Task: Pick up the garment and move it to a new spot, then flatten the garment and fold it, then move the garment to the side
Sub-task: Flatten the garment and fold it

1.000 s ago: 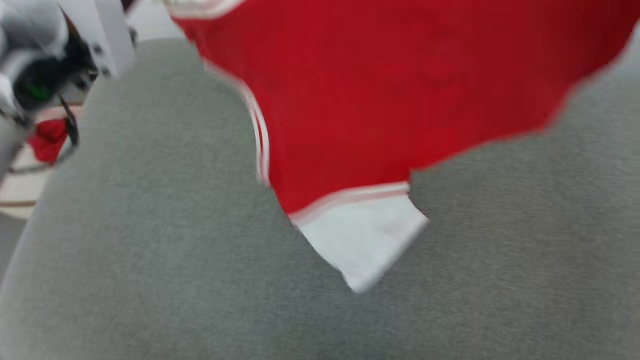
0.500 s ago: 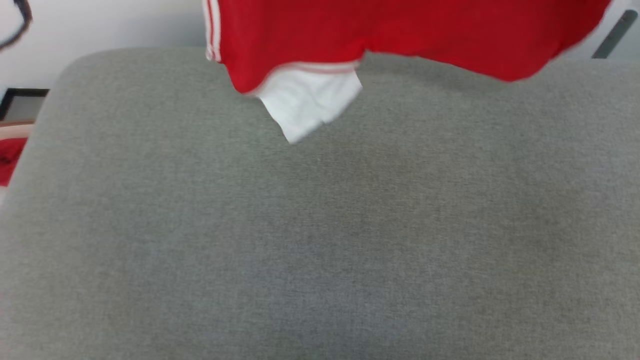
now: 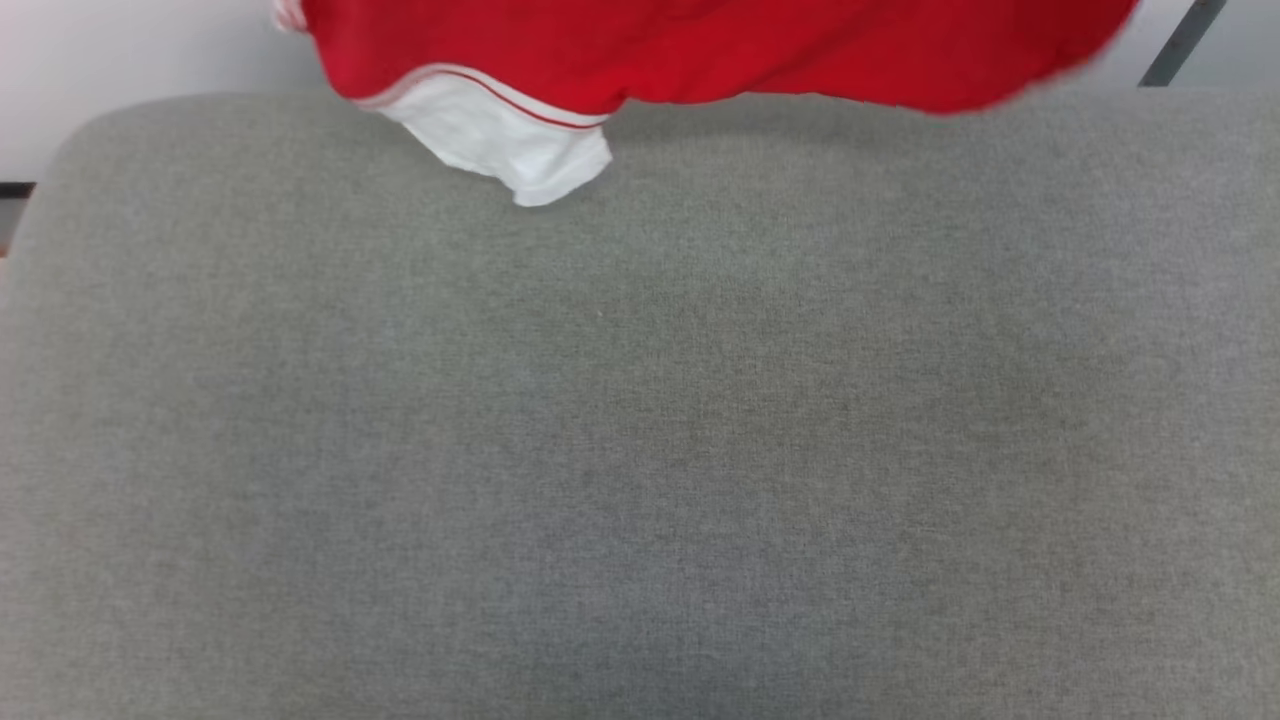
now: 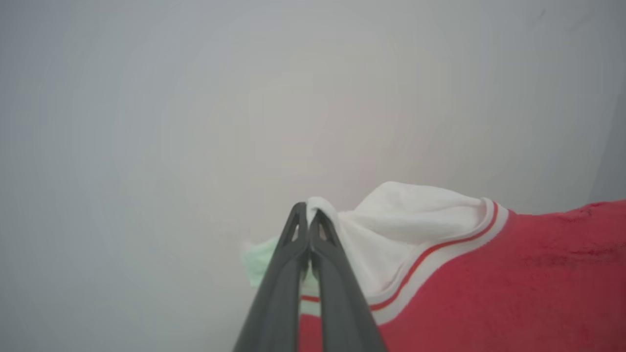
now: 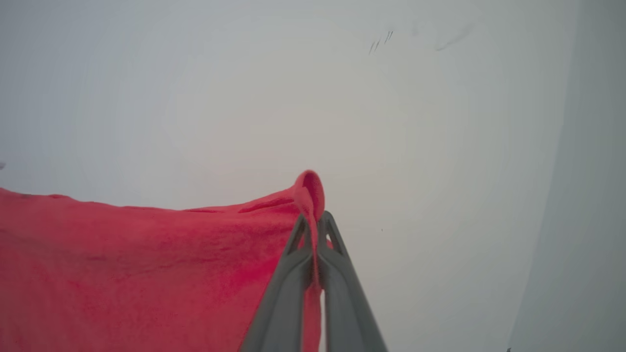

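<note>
Seen only along the left wrist view: left end effector shut tight, both fingers pressed together on a white fold of the garment. Just right of these fingers, the white sleeve with its white-and-red trim, then the red body running off to the right edge. Just left of the fingers, a pale green patch; cannot tell what it is.

Seen only along the right wrist view: right end effector also closed fully, pinching a red fold of the garment that sticks up above the fingertips. All the red cloth spread to the left of these fingers. Behind both end effectors, only pale wall, well apart.

Given only by the head view: garment hanging across the top, white sleeve as lowest part, over the far edge of the grey fabric cushion. Cannot tell if the sleeve touches the cushion.

Much free room on the cushion nearer than the cloth. Rounded corner at far left, pale wall beyond the far edge, a dark grey bar at far right near the red hem.
</note>
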You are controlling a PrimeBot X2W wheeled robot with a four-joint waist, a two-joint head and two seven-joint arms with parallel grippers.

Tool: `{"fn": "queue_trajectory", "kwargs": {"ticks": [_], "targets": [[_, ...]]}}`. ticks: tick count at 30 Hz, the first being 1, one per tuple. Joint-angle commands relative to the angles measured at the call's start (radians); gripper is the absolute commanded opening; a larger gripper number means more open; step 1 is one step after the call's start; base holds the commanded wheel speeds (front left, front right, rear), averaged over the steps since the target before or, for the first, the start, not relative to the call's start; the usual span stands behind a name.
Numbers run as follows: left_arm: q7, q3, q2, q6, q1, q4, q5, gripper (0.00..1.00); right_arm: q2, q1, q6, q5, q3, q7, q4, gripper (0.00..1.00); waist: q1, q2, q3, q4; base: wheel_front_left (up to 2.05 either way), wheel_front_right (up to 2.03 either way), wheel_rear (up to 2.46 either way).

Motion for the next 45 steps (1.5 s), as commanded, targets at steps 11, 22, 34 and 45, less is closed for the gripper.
{"fn": "queue_trajectory", "kwargs": {"ticks": [11,22,34,45], "targets": [[-0.106,0.053,-0.021,-0.011,-0.191,0.072,-0.005,0.00,0.004,-0.179,-0.001,-0.066,-0.028,-0.144,0.064,0.00,0.0000,0.0000,0.238,-0.030,0.00,0.00,0.00],[-0.217,0.092,-0.026,-0.035,-0.462,0.064,0.013,0.00,-0.006,-0.361,-0.001,-0.209,-0.076,-0.296,0.022,0.00,0.0000,0.0000,0.575,-0.057,0.00,0.00,0.00],[-0.327,0.105,-0.074,-0.071,-0.447,0.115,-0.018,0.00,0.022,-0.294,-0.001,-0.349,-0.166,-0.300,-0.084,0.00,0.0000,0.0000,0.779,0.016,0.00,0.00,0.00],[-0.311,0.061,-0.092,-0.079,-0.273,0.097,-0.064,0.00,0.004,-0.234,-0.001,-0.339,-0.118,-0.300,-0.058,0.00,0.0000,0.0000,0.678,0.088,0.00,0.00,0.00]]}}
